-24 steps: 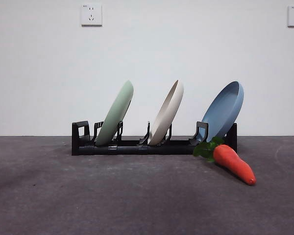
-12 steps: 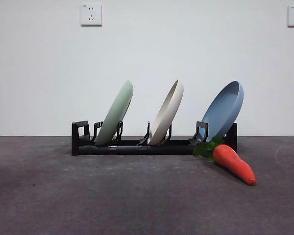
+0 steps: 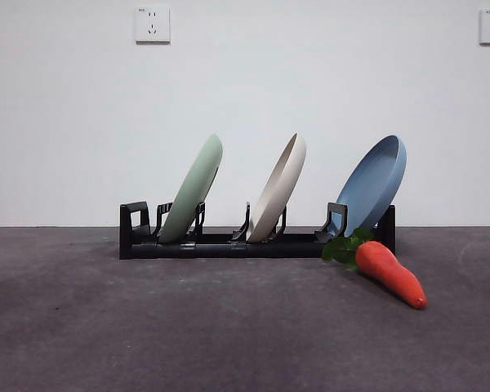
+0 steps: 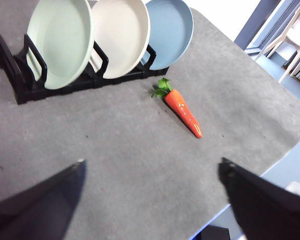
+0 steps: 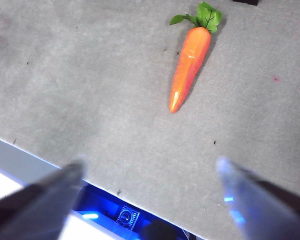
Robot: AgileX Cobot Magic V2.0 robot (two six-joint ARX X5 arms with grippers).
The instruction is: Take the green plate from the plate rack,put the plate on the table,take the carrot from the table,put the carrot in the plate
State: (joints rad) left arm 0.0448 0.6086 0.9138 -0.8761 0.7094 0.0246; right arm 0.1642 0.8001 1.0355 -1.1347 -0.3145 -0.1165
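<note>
Jaws of both the left gripper (image 4: 152, 175) and right gripper (image 5: 150, 175) gape above the counter (image 3: 229, 327), unseen from the front, where the green plate (image 3: 192, 189) stands racked away from the carrot (image 3: 389, 272).

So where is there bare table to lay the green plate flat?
The dark grey table is bare in front of the long black plate rack, beside the orange toy carrot. It is crowded by the blue plate, where the carrot's leaves lie.
</note>
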